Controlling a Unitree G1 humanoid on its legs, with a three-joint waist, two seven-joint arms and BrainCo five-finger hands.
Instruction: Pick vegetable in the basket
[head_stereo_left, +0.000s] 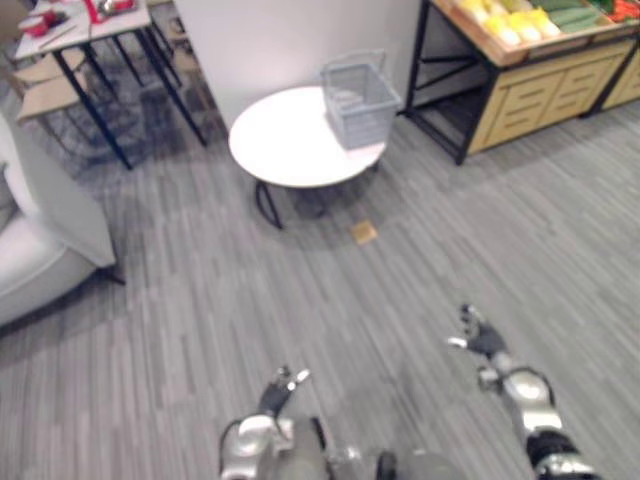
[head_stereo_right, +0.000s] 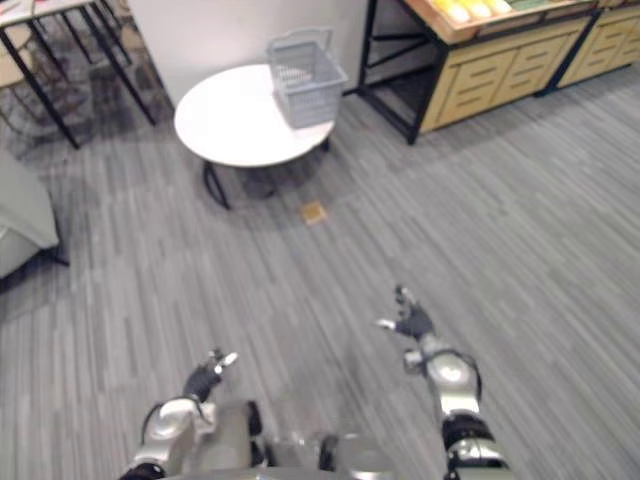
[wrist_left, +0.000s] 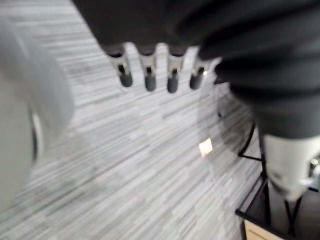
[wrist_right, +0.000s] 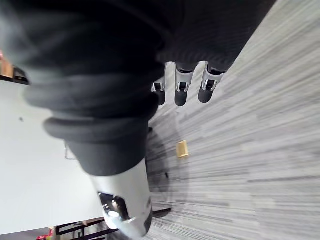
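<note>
A grey wire basket (head_stereo_left: 358, 100) stands at the right edge of a round white table (head_stereo_left: 285, 145), some way ahead of me. Yellow and green vegetables (head_stereo_left: 530, 20) lie on a wooden produce stand (head_stereo_left: 520, 110) at the far right. My left hand (head_stereo_left: 278, 392) hangs high over the floor at the bottom, its fingers (wrist_left: 150, 77) relaxed and holding nothing. Further right, my right hand (head_stereo_left: 482, 340) is raised well above the floor; its fingers (wrist_right: 182, 90) are straight and empty too. Both hands are far from the basket and the vegetables.
A light sofa (head_stereo_left: 40, 240) sits at the left. A black-legged table (head_stereo_left: 85, 30) with chairs stands at the back left, and a white wall panel (head_stereo_left: 290, 40) rises behind the round table. A small tan tag (head_stereo_left: 364, 232) lies on the grey plank floor.
</note>
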